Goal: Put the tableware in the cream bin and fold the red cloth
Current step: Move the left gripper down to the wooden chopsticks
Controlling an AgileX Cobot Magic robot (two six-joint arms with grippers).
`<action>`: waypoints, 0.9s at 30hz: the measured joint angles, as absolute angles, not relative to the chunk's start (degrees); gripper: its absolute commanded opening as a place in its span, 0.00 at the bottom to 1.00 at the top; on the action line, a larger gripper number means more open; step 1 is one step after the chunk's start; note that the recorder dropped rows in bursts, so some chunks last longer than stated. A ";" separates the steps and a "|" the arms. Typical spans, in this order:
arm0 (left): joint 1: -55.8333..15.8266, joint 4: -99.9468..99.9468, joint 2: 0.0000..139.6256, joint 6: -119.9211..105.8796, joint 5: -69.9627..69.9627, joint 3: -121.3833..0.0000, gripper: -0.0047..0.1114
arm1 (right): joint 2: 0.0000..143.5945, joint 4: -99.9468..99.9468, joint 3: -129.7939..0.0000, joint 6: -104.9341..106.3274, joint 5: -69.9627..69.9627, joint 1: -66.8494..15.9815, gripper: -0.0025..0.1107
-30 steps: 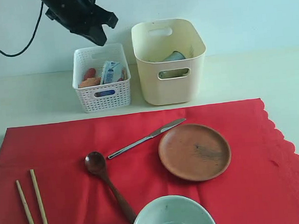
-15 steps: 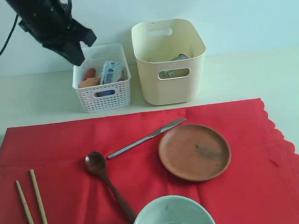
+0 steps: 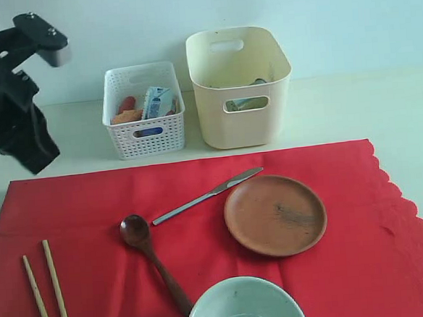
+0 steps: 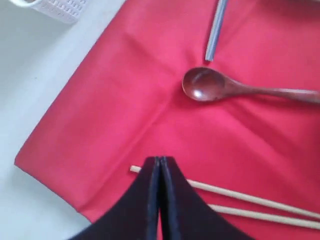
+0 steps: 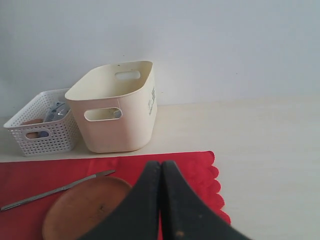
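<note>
L gripper (image 4: 159,161) clenched, empty, over red cloth's (image 3: 84,200) left end by the chopsticks (image 3: 48,289): thin, light, roll-prone, so pinch both mid-length. Spoon (image 3: 150,254) and knife (image 3: 207,195) lie flat, slippery, little to grab. Bowl (image 3: 243,305) prob. fragile, cut off by frame. Cup (image 3: 245,104) inside cream bin (image 3: 242,127) barely shows. Plate (image 3: 275,214) stiff; take rim. R gripper (image 5: 161,166) clenched, empty, out to the right and front of plate.

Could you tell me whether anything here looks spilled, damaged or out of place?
Nothing stands out: the knife, spoon, chopsticks, plate and bowl lie tidily on the flat red cloth, and the cream bin and white basket stand upright.
</note>
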State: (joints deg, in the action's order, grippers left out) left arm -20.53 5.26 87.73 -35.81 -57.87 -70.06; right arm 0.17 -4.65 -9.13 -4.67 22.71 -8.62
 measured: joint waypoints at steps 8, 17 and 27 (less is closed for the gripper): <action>-20.53 4.68 78.68 -57.62 -56.85 -56.97 0.08 | 0.17 -4.65 -9.13 -4.67 22.71 -8.62 0.02; -20.53 2.30 77.79 -83.14 -58.52 -48.39 0.56 | 0.17 -4.65 -9.13 -4.67 22.71 -8.62 0.02; -21.33 2.03 81.09 -98.17 -53.04 -46.70 0.65 | 0.17 -4.65 -9.13 -4.67 22.71 -8.62 0.02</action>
State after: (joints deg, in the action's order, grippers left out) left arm -21.33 2.03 81.09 -98.17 -53.04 -46.70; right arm 0.17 -4.65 -9.13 -4.67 22.71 -8.62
